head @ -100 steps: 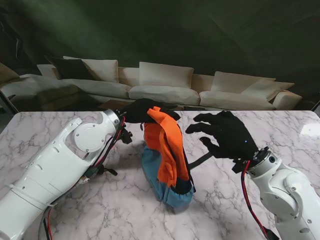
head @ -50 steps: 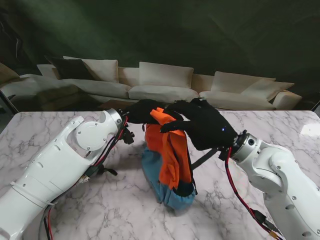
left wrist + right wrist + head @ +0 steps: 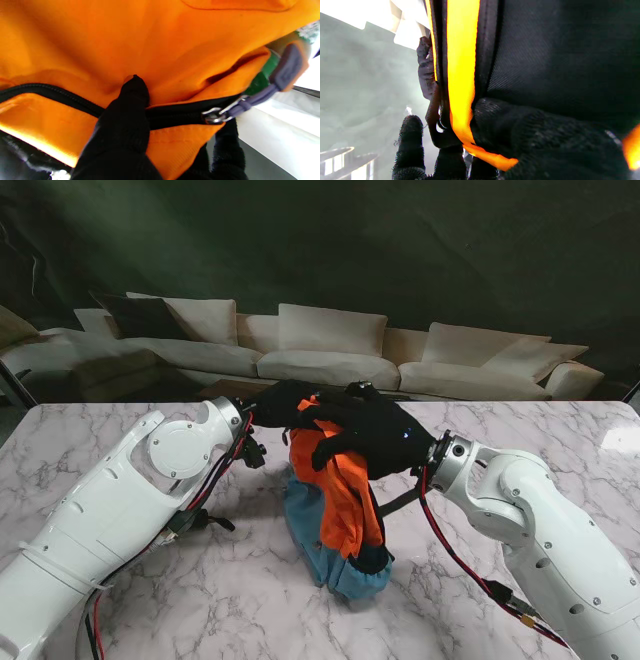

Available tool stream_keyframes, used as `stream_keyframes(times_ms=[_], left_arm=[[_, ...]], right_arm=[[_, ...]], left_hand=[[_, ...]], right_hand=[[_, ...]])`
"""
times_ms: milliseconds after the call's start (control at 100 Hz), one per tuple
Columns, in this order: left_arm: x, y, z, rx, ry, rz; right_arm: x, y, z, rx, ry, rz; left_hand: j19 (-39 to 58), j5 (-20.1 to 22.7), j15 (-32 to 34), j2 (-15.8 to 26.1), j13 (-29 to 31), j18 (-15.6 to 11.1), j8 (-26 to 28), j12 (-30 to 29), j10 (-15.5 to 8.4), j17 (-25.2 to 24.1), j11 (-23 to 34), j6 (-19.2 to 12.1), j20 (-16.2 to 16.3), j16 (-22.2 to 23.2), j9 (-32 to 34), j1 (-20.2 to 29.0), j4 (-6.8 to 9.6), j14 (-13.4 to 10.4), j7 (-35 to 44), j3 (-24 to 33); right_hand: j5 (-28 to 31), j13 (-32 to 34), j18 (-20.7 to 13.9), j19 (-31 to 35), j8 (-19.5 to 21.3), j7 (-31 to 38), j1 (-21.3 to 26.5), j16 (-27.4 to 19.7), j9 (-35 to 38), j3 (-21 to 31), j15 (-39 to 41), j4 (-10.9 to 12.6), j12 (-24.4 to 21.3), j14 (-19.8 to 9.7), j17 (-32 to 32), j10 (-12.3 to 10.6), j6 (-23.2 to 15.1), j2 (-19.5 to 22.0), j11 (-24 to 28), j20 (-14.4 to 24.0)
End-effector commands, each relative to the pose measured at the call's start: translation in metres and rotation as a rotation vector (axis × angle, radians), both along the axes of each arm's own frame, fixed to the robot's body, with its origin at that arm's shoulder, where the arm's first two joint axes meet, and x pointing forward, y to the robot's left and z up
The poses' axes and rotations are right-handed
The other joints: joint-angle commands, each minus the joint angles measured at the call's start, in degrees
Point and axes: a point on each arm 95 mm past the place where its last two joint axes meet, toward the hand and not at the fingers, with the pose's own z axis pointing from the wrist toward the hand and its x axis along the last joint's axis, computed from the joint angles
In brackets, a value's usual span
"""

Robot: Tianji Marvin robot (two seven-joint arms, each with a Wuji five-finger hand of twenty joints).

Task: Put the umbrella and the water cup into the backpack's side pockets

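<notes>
The marble worktop spreads wide under both arms, and behind it a pale sofa runs along the dark wall. In the middle of the worktop stands the backpack, orange above and blue at its base, held upright and sagging a little. A black strap trails off its right side.

The left robot hand, gloved in black, grips the top of the backpack from the left; its wrist view shows a finger pressed into the orange cloth just over a black zipper, with a grey zipper pull hanging near. Something green peeks out at the edge of the cloth beside the pull, though I can't tell what it is.

The right robot hand lies over the top of the backpack from the right, fingers curled down onto the orange flap, touching the left one's fingers. Its wrist view shows black fabric and a yellow-orange trim pressed against the fingers; whether it truly grips, I cannot tell.

I can't make out the umbrella or the water cup.
</notes>
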Motion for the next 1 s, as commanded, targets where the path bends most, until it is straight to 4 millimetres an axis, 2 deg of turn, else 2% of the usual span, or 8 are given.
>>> stream_keyframes(times_ms=[0,200,280,390,500,600,700,990], left_arm=[[-0.003,-0.005,0.002,-0.004,0.005,-0.025],[-0.002,-0.004,0.002,0.005,0.013,-0.023],[-0.001,-0.005,0.002,0.007,0.016,-0.025],[-0.002,-0.007,0.003,0.007,0.015,-0.031],[-0.002,-0.009,0.002,-0.016,0.009,-0.019],[-0.002,-0.007,0.001,0.000,-0.001,-0.024],[0.000,-0.002,0.003,0.036,-0.040,-0.013],[-0.001,0.015,0.013,0.075,-0.138,0.100]], right_arm=[[0.006,-0.004,-0.011,-0.001,0.034,-0.010],[0.007,-0.004,-0.014,0.109,-0.022,0.039],[0.007,-0.004,-0.014,0.126,-0.021,0.049],[0.008,-0.003,-0.015,0.130,-0.006,0.054],[0.008,-0.003,-0.016,0.122,-0.007,0.051],[0.008,-0.003,-0.014,0.123,-0.022,0.041],[0.006,-0.005,-0.009,0.114,-0.048,0.019],[-0.002,-0.013,0.007,0.122,-0.129,-0.040]], left_hand=[[-0.3,6.9,0.0,15.8,0.3,0.8,6.5,0.9,-1.4,-0.5,-0.1,-4.0,1.9,0.2,0.0,5.1,5.25,-0.1,19.1,11.4],[-0.4,6.8,-0.1,15.8,0.2,0.7,6.0,0.9,-2.2,-0.6,0.0,-4.1,1.9,0.2,0.1,5.1,5.33,-0.1,18.5,11.1],[-0.5,6.7,-0.1,15.9,0.1,0.8,5.9,0.9,-2.3,-0.7,0.0,-4.0,1.9,0.2,0.0,5.1,5.35,0.1,18.2,11.0],[-2.2,6.0,-0.6,16.1,-0.4,1.0,3.7,0.4,-1.2,-1.6,-0.7,-4.5,1.5,0.0,-0.4,5.1,5.48,0.3,14.5,9.5],[-6.3,-4.4,-3.9,14.1,-6.2,0.2,-3.7,-3.3,-0.5,-4.1,-6.3,-8.5,0.9,-1.4,-10.2,4.2,7.25,0.3,0.4,-4.3],[-14.8,-21.4,-9.6,12.6,-18.2,-1.3,-15.5,-7.8,2.0,-7.9,-12.7,-4.4,-1.0,-5.0,-27.4,-15.1,7.19,1.2,-22.4,-12.0],[-17.7,-29.3,-10.2,8.0,-22.1,-1.3,-20.5,-9.8,4.5,-8.3,-15.9,-0.2,-1.4,-5.6,-33.9,-28.5,5.66,3.2,-32.0,-12.6],[-12.5,-29.4,-7.5,12.1,-21.0,-2.0,-23.2,-9.1,7.0,-6.9,-15.7,4.1,-0.1,-4.7,-28.5,-24.1,5.45,4.9,-32.8,-12.4]], right_hand=[[5.7,2.9,-2.0,-0.5,2.1,2.7,1.5,-1.7,4.5,-1.4,-1.1,-1.5,0.6,-2.4,0.3,-4.2,0.7,2.2,1.1,-1.0],[13.9,12.5,-6.9,1.4,4.8,7.2,3.1,0.7,23.3,-4.9,3.3,-3.2,3.7,-10.7,4.0,-12.6,2.4,4.7,6.8,0.2],[16.3,16.7,-8.3,2.2,5.6,8.7,3.8,3.0,30.1,-5.1,7.4,-3.8,6.2,-11.3,5.7,-11.5,2.1,4.9,10.8,1.0],[15.5,22.2,-9.3,3.7,5.5,7.6,1.8,7.6,39.5,-10.1,12.9,-13.0,14.8,-10.9,8.7,-7.7,2.3,-0.3,10.2,2.6],[11.0,28.6,-8.7,9.6,-3.9,8.6,-2.3,12.9,45.4,-14.7,17.5,-12.8,21.2,-11.2,13.6,-6.4,0.2,1.0,11.7,5.9],[9.3,34.2,-8.4,16.3,-7.4,9.8,-3.6,19.3,47.7,-15.8,21.9,-12.2,24.0,-10.2,19.1,-5.3,0.8,2.4,15.2,9.2],[8.1,38.7,-7.8,21.6,-7.9,11.5,-4.1,22.2,47.8,-18.1,27.4,-11.6,25.4,-8.6,24.3,-3.4,2.1,5.1,17.8,12.2],[7.0,44.8,-6.4,27.2,-12.8,14.7,-8.0,27.7,53.8,-24.8,40.7,-11.4,28.9,-7.3,29.0,-2.0,6.3,5.9,30.5,15.5]])
